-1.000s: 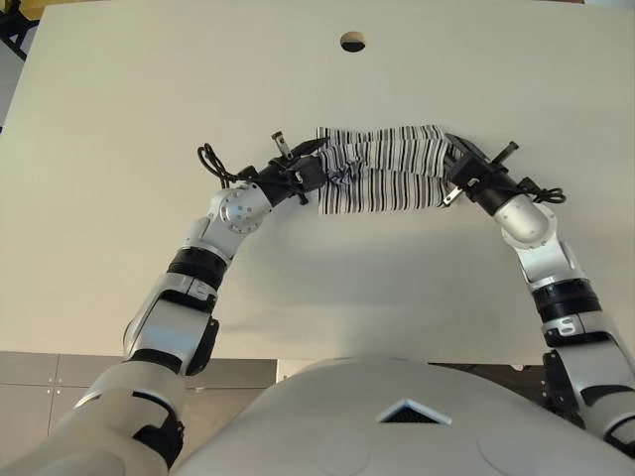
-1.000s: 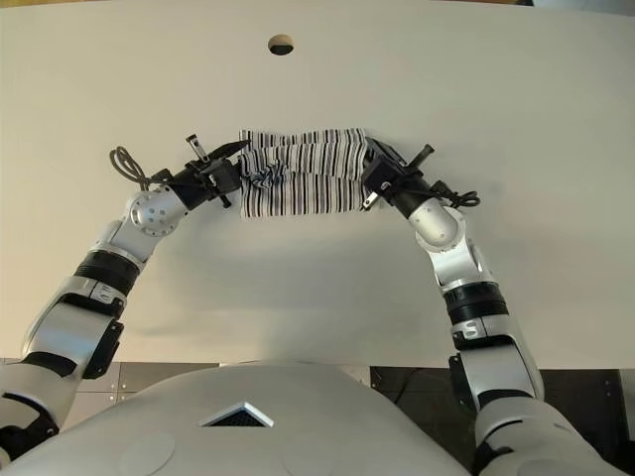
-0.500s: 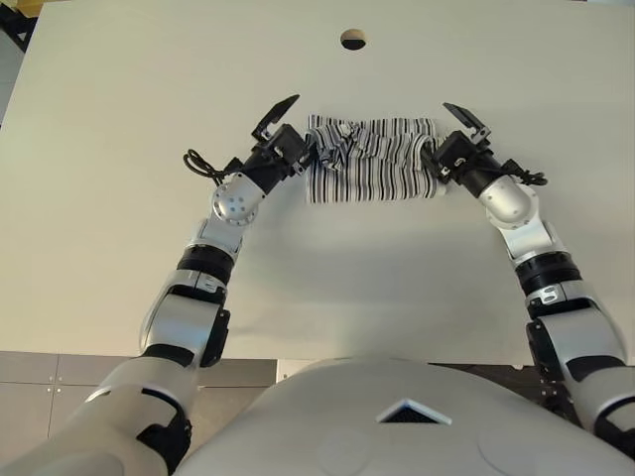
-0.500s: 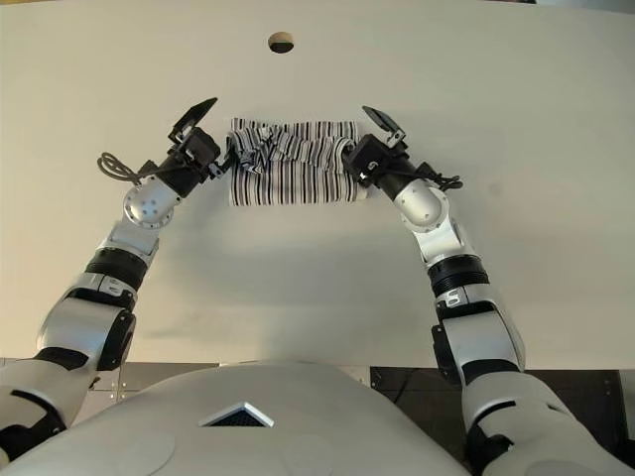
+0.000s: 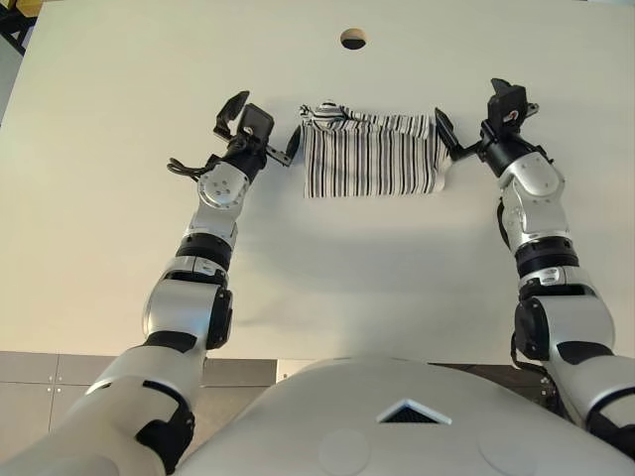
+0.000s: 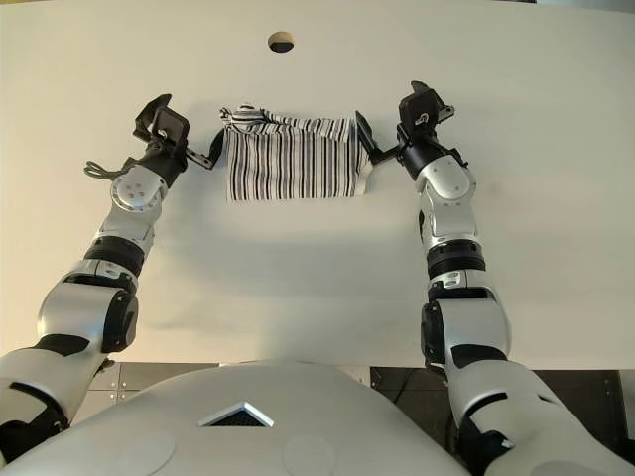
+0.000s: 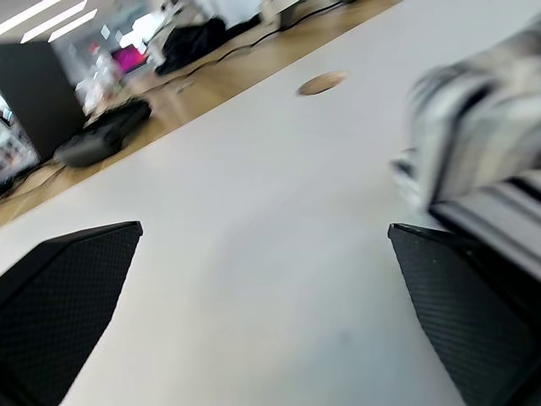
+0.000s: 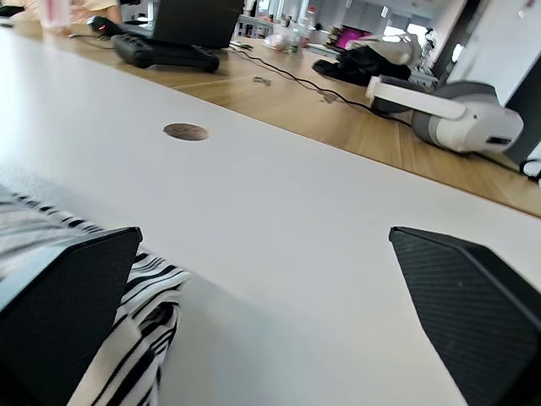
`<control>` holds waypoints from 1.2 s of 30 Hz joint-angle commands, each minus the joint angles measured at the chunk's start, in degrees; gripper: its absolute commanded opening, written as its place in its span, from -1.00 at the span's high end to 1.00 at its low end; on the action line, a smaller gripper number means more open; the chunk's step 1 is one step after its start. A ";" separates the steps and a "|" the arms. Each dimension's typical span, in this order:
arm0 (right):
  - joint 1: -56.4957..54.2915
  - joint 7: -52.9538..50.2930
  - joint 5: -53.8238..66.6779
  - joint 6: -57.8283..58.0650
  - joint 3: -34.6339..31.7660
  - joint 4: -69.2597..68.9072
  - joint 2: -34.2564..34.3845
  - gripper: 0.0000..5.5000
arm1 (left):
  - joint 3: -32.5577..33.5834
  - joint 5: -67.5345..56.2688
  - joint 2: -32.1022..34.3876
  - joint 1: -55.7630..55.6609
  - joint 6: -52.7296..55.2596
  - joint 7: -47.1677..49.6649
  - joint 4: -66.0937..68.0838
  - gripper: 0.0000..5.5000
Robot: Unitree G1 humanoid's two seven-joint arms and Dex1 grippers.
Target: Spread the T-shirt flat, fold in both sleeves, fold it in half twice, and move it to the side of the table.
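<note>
The light is bright and even, from above, on the white table [image 5: 119, 248]. The T-shirt [image 5: 369, 157] gives a soft, thin shadow along its near edge.

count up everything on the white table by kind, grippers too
striped T-shirt, folded: 1
grippers: 2 (left gripper, right gripper, both open)
cable hole in the tabletop: 1
total: 4

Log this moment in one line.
T-shirt: folded, on table | left end effector: open, at left edge | right end effector: open, at right edge
</note>
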 commanded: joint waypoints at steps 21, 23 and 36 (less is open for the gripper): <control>-0.30 3.75 -18.52 -8.00 19.65 -12.61 5.17 -1.00 | 13.20 -8.21 -5.02 -2.76 -2.17 8.14 5.58 -0.99; -2.16 4.92 -16.94 -5.16 18.86 -8.72 6.86 -1.00 | 12.90 -7.93 -5.46 -3.17 -2.29 8.29 5.83 -0.99; -19.07 -3.87 -5.70 1.17 -0.19 21.74 2.57 -1.00 | 13.41 -8.39 -6.36 -4.16 -2.44 7.49 7.44 -0.99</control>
